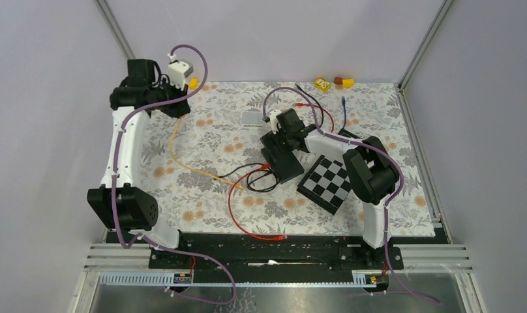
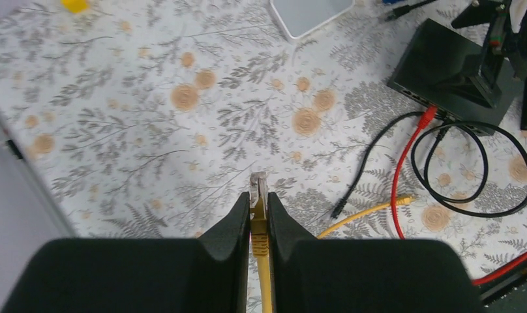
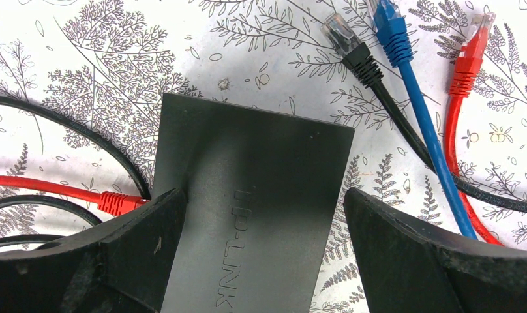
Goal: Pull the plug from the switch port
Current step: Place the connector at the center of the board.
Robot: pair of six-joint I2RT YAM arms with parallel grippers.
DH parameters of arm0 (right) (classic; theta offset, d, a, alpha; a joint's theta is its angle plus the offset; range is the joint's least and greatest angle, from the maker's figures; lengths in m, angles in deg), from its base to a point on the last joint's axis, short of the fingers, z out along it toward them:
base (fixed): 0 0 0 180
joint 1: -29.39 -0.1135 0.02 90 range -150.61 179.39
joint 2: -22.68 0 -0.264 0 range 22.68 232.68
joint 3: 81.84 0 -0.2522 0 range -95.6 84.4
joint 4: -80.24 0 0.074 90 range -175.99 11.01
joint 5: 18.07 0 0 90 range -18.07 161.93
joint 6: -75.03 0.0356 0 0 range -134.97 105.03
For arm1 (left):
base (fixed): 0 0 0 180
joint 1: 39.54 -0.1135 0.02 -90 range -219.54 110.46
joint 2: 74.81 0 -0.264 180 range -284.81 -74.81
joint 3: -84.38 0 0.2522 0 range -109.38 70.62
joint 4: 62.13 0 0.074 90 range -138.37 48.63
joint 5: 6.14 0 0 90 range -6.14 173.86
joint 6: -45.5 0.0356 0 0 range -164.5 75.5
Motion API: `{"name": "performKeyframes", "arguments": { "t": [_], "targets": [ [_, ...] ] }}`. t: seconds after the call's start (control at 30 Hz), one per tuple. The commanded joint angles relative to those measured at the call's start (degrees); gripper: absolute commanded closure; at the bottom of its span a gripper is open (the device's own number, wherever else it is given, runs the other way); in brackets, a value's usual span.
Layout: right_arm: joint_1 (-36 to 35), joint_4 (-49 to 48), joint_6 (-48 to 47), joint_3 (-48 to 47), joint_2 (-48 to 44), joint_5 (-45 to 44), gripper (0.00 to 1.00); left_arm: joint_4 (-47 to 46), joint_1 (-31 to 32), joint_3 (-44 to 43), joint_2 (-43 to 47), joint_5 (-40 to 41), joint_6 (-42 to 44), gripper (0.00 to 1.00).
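Two arms showed from above: the left arm (image 1: 122,140) stood at the far left corner of the floral surface (image 1: 202,208) with a yellow cable (image 1: 172,145) running from it, while the right arm (image 1: 372,171) hung over the black switch (image 1: 284,162) near the middle. On the left wrist camera the left fingers (image 2: 229,238) were pinched narrow on the yellow plug (image 2: 257,189), above the surface and well apart from the switch. On the right wrist camera the right fingers (image 3: 140,228) stood wide on either side of the switch, with a red plug (image 3: 117,202) meeting its left edge.
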Motion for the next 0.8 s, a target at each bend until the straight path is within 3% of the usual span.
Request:
{"name": "performKeyframes", "arguments": {
  "t": [0.0, 0.3, 0.77],
  "targets": [
    [0.72, 3.53, -1.27, -0.45, -0.37, 0.26, 0.03, 3.33, -2.91, -7.48, -0.47, 1.03, 2.51, 1.0],
    [0.81, 3.84, -1.28, -0.78, 0.57, 0.75, 0.02, 3.15, -11.06, -11.88, -2.15, -4.73, 0.61, 1.0],
    [0.94, 4.63, -1.46, -1.41, 1.69, 0.93, 0.03, -14.28, -19.04, -2.47, 1.37, -12.1, -12.6, 1.0]
  ]
}}
